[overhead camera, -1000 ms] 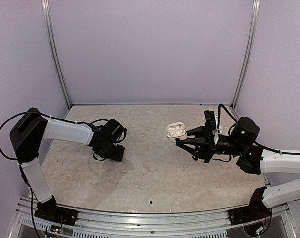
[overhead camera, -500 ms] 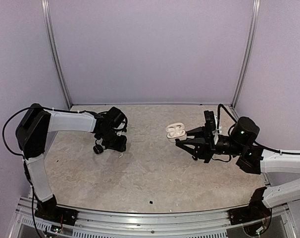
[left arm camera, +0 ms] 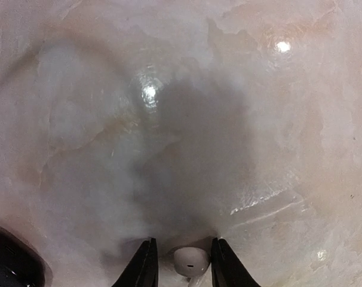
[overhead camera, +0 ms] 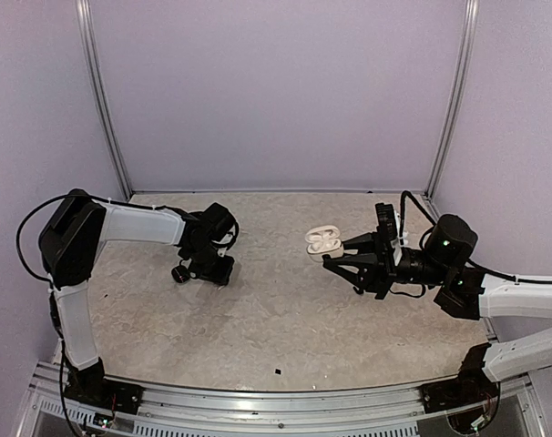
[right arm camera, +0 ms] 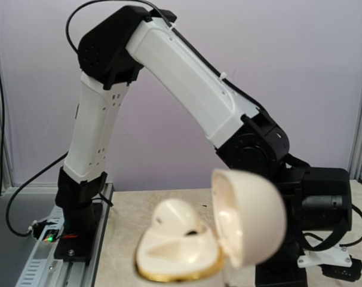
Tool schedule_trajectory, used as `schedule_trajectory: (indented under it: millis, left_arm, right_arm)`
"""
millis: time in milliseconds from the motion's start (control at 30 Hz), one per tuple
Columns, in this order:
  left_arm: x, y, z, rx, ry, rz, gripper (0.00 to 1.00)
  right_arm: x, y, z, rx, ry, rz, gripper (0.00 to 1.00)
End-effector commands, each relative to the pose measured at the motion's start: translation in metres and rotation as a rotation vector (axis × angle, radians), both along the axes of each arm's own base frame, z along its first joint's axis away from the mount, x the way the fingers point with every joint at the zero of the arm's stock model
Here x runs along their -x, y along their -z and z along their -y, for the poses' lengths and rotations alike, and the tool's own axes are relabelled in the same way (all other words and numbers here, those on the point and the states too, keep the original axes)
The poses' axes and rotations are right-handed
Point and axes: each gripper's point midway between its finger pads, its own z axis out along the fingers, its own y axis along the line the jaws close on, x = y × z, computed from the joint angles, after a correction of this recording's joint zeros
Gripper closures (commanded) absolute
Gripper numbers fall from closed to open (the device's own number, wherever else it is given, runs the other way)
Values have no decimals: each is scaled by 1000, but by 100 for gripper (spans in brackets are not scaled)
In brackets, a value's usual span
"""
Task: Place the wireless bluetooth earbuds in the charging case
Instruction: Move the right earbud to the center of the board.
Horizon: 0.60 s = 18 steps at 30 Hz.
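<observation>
A white earbud lies on the marbled table between the fingers of my left gripper. The right finger is at its side and a small gap shows on the left. From above, my left gripper points down at the left of the table and hides that earbud. My right gripper is shut on the white charging case, held above the table right of centre. In the right wrist view the case has its lid swung open and one white earbud seated inside.
The left arm stands ahead in the right wrist view. A tiny black speck lies near the front rail. Purple walls with metal posts close in the table.
My left gripper has shifted a little toward the back and its jaws have narrowed around the white earbud. The right arm and the case have not moved.
</observation>
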Motion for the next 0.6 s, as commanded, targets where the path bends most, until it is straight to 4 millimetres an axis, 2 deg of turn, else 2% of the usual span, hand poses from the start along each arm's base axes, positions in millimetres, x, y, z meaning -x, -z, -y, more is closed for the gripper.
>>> schedule_trajectory:
  millis: [0,133,233,400,567]
  left_arm:
    - [4,9,8,-26,43,-21,70]
    - [16,13,10,-37,62,-47,74]
    - [37,15,10,-20,69,-86,77]
    - [92,17,13,34,101,-186,79]
    - [147,17,-6,16,111,-271,79]
  right_arm:
    - [-4,-12,2,-20,17,21,100]
    - [-4,-12,2,-20,18,21,100]
    - [-4,-12,2,-19,16,22,100]
    - [-4,-11,2,-16,14,20,100]
    - [-3,-9,2,-12,10,18,100]
